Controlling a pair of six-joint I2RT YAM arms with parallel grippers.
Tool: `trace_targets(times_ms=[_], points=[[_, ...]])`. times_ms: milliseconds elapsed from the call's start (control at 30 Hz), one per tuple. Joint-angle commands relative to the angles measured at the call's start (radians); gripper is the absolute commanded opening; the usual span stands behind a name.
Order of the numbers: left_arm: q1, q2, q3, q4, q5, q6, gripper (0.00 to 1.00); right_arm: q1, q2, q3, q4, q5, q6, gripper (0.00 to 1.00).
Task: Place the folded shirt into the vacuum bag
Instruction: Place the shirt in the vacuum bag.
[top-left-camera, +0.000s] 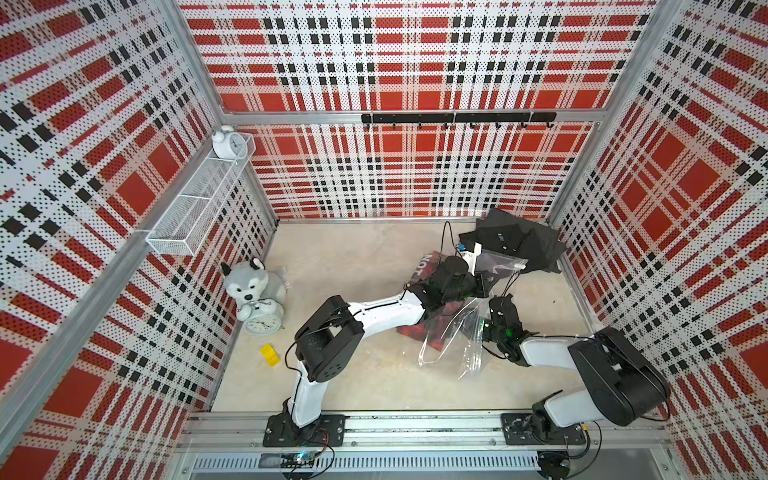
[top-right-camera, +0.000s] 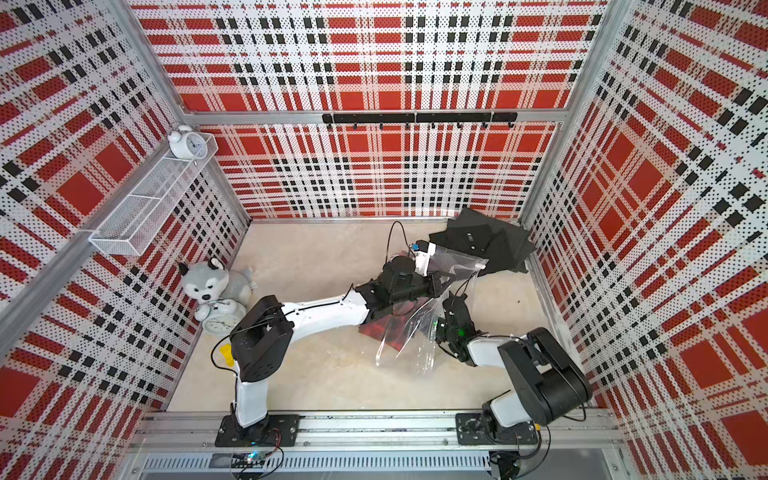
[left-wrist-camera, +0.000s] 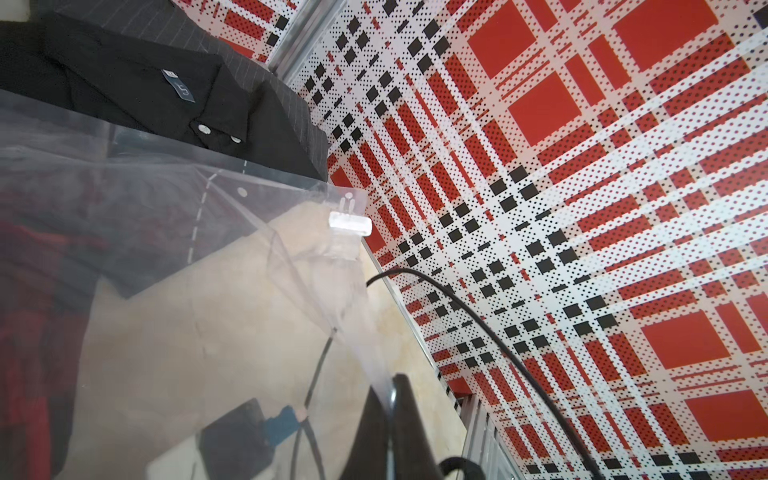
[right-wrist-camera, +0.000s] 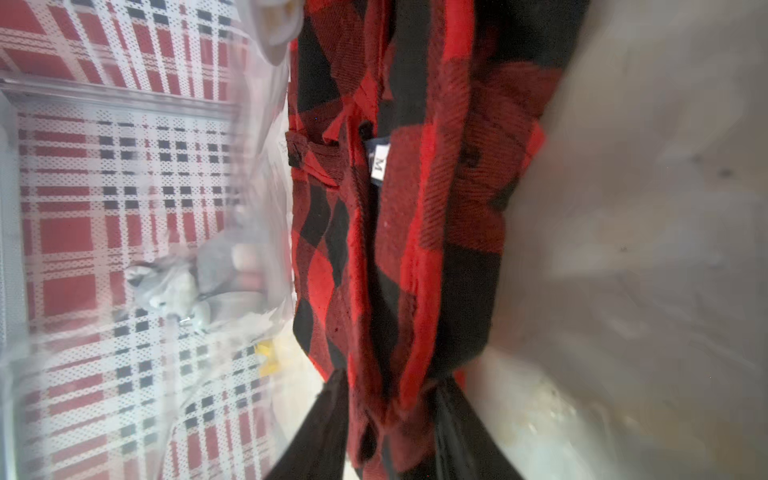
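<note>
Plaid perforated panels enclose the beige surface (top-left-camera: 353, 270). The left tool (left-wrist-camera: 390, 424) is fully closed, pinching the edge of the large clear crinkly plastic vacuum bag (top-left-camera: 453, 345) and lifting its mouth. The right tool (right-wrist-camera: 388, 424) clamps one end of the folded red-and-black checked flannel shirt (right-wrist-camera: 395, 208), its jaws partly apart around the fabric. The shirt lies mid-surface, partly under the film, and I judge it only part inserted. Its long axis runs straight away from the right tool, with the collar label further along. Risks: the film slipping from the pinch and the mouth collapsing, or the fold bunching against the lip.
</note>
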Motion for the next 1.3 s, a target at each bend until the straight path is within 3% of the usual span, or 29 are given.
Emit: trace_targets(times_ms=[0, 67, 300, 433, 600, 767, 1033, 1267], points=[[0.006, -0.07, -0.022, 0.042, -0.007, 0.018, 0.0, 0.004, -0.049, 0.002, -0.082, 0.049, -0.047, 0.45], [0.004, -0.083, -0.043, 0.055, -0.008, 0.017, 0.0, 0.005, -0.033, 0.006, -0.07, 0.048, -0.048, 0.46], [0.006, -0.121, -0.087, 0.072, -0.028, 0.02, 0.0, 0.006, 0.178, 0.136, 0.019, -0.024, -0.05, 0.35], [0.034, -0.155, -0.132, 0.077, -0.049, 0.021, 0.0, 0.005, 0.184, 0.168, -0.016, -0.034, -0.069, 0.37], [0.081, -0.183, -0.169, 0.078, -0.059, 0.032, 0.0, 0.005, -0.012, 0.094, -0.145, 0.009, -0.101, 0.54], [0.128, -0.183, -0.184, 0.077, -0.053, 0.038, 0.0, 0.006, -0.323, 0.025, -0.38, 0.085, -0.136, 0.72], [0.167, -0.17, -0.176, 0.074, -0.049, 0.044, 0.0, -0.001, -0.779, 0.095, -0.807, 0.196, -0.189, 0.81], [0.172, -0.182, -0.15, 0.038, -0.056, 0.056, 0.0, -0.005, -0.9, 0.206, -1.134, 0.441, -0.259, 0.83]])
